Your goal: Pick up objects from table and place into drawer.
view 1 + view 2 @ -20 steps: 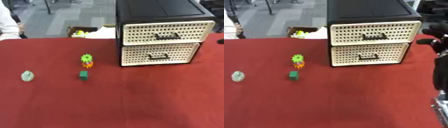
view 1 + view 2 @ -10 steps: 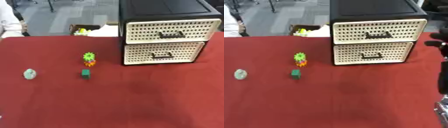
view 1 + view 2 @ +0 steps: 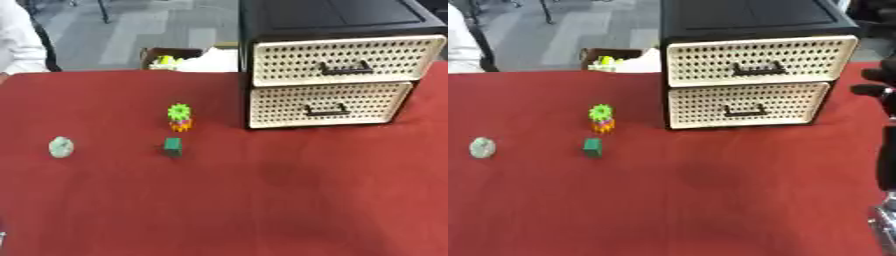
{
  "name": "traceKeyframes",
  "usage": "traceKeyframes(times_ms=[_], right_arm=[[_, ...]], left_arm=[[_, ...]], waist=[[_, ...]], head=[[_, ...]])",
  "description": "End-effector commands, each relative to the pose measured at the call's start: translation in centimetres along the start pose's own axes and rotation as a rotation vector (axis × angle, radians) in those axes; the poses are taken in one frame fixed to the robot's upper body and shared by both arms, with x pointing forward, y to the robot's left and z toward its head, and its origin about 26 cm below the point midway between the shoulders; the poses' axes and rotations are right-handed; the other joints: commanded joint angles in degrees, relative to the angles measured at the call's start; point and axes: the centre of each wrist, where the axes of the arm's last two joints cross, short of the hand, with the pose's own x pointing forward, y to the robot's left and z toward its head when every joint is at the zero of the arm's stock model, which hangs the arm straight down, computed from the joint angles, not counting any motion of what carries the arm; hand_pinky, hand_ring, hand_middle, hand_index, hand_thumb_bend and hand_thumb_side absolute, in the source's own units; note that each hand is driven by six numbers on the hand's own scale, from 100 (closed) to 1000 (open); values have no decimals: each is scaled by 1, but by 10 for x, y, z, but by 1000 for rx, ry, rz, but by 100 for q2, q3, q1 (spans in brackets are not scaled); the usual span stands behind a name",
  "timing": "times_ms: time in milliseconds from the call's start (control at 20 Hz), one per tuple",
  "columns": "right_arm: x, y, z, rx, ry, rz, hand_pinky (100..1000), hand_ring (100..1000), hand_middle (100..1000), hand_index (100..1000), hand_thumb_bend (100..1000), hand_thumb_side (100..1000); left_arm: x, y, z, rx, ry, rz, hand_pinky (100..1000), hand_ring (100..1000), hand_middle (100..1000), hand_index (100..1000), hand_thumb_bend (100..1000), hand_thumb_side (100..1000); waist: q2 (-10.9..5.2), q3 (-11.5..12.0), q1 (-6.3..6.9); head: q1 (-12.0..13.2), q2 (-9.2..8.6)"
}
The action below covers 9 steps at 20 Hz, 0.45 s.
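- Hanging at the right edge of the right eye view, the right hand point(image 3: 878, 82) shows as a silvery metal wrist, a dark body and, above them, dark fingers level with the cabinet's front; whether they are curled or straight I cannot tell, and nothing shows in their hold.
- Just to that hand's left stands the drawer cabinet point(image 3: 337, 60), with the upper drawer point(image 3: 346, 60) and lower drawer point(image 3: 328, 105) both pushed in, so whatever they may contain is hidden behind the perforated fronts.
- Well to the hand's left, past the cabinet, three small things lie on the red table point(image 3: 262, 200): a green-and-orange gear toy point(image 3: 179, 116), a dark green block point(image 3: 172, 147) just nearer than it, and a pale greenish lump point(image 3: 60, 147) farthest out.
- Judging by shut drawers and loose objects, a drawer needs opening before anything can go in.
- No left hand shows in either view.
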Motion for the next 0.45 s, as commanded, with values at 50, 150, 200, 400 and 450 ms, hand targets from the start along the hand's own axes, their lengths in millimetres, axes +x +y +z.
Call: traceKeyframes(times_ms=[50,150,200,400,450], right_arm=[[4,-2,-7,-2,-22,4,620,705,696,807,100,882],[4,-2,-8,-4,-21,2,619,704,696,807,100,881],[4,-2,-8,-5,-22,1,619,704,696,807,100,876],[4,-2,-9,-6,-23,-4,605,700,693,805,100,870],[4,-2,-9,-7,-24,-5,604,699,693,805,100,866]], left_arm=[[4,3,-4,2,-23,-4,870,862,794,883,100,955],[4,3,-4,2,-22,-4,867,857,793,882,100,955],[4,3,-4,3,-21,-4,867,856,793,882,100,956],[4,2,-5,3,-17,-2,863,849,791,880,100,957],[4,2,-5,3,-17,-1,862,848,791,880,100,957]], waist=[[-106,12,-12],[-110,17,-11],[-112,18,-11],[-117,20,-16],[-118,21,-18]], head=[[39,38],[60,67],[73,90],[90,265],[86,311]])
